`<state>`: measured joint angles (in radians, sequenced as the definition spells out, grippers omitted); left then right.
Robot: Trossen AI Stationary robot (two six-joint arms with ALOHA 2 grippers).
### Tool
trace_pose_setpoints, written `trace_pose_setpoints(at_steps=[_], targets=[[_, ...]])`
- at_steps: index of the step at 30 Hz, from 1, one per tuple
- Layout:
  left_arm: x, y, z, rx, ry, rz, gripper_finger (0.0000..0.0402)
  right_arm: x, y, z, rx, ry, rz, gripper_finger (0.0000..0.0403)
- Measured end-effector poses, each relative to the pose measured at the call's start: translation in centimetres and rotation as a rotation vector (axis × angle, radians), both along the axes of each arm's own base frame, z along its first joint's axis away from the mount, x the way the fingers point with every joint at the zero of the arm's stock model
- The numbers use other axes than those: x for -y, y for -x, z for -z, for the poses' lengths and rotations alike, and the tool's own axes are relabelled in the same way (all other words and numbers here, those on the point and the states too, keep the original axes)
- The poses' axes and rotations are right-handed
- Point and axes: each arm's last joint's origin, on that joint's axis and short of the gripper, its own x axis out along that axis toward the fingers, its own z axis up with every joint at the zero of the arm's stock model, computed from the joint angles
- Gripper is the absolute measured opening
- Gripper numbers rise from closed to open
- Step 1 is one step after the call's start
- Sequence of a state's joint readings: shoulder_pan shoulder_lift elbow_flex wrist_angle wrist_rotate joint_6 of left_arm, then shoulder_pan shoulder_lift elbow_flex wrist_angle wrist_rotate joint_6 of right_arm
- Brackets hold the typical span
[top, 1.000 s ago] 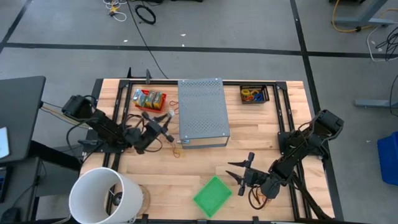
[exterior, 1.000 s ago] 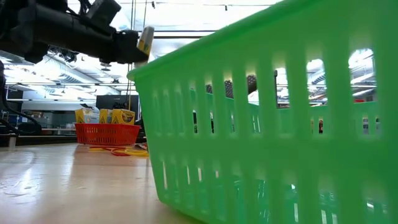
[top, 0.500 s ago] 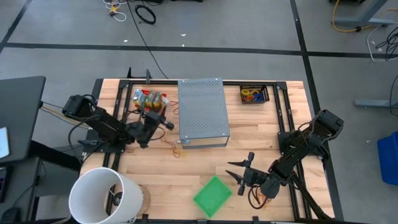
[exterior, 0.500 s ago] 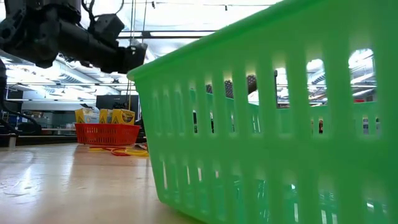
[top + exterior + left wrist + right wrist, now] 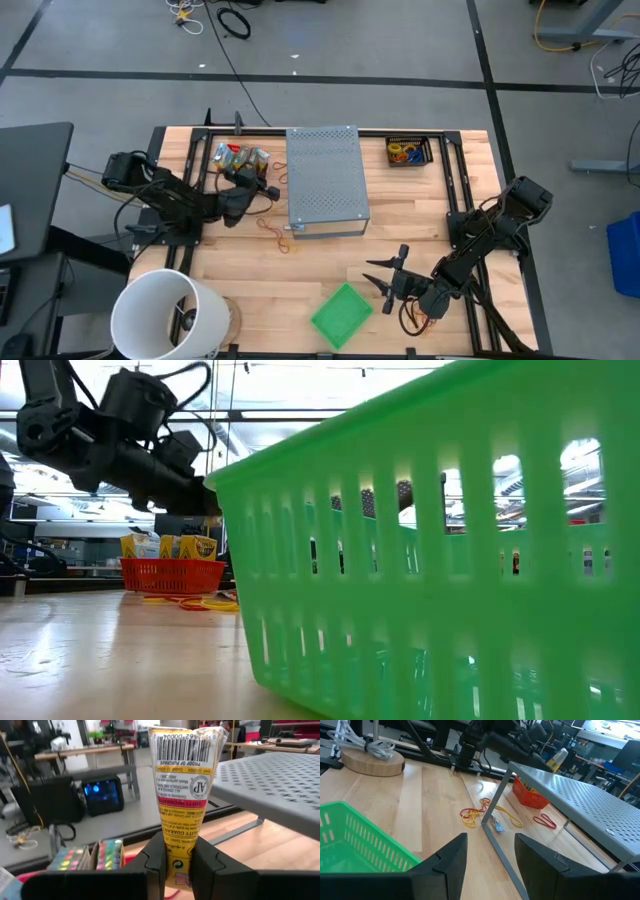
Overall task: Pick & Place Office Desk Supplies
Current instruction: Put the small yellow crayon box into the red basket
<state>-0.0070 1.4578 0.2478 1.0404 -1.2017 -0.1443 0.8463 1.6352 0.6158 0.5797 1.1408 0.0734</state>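
Packet (image 5: 184, 795), yellow with a barcode, sits pinched between your left gripper's (image 5: 178, 857) fingers, held above the red basket (image 5: 172, 572) beside the grey box (image 5: 326, 180); its lower end is hidden by the fingers. From above you can barely make it out. Your right gripper (image 5: 489, 851) waits with jaws apart by the green basket (image 5: 341, 312). Rubber bands (image 5: 479, 814) lie at the box's leg.
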Motion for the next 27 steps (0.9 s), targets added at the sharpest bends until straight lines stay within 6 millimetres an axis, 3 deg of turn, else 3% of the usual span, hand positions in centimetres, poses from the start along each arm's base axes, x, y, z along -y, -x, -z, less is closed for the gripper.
trace_pose_setpoints(at_steps=[13,20,27], targets=[[-3.3,0.9,1.8,-0.041,0.113,-0.069,0.0055,0.0,0.0,0.0,-0.001,0.002,0.0,0.0172],[-4.1,1.2,2.0,-0.056,0.131,-0.101,0.0055,0.0,0.0,0.0,-0.001,0.002,0.0,0.0172],[-4.7,1.7,3.2,-0.017,0.257,-0.082,0.0054,0.0,0.0,0.0,0.0,0.001,0.0,0.0172]])
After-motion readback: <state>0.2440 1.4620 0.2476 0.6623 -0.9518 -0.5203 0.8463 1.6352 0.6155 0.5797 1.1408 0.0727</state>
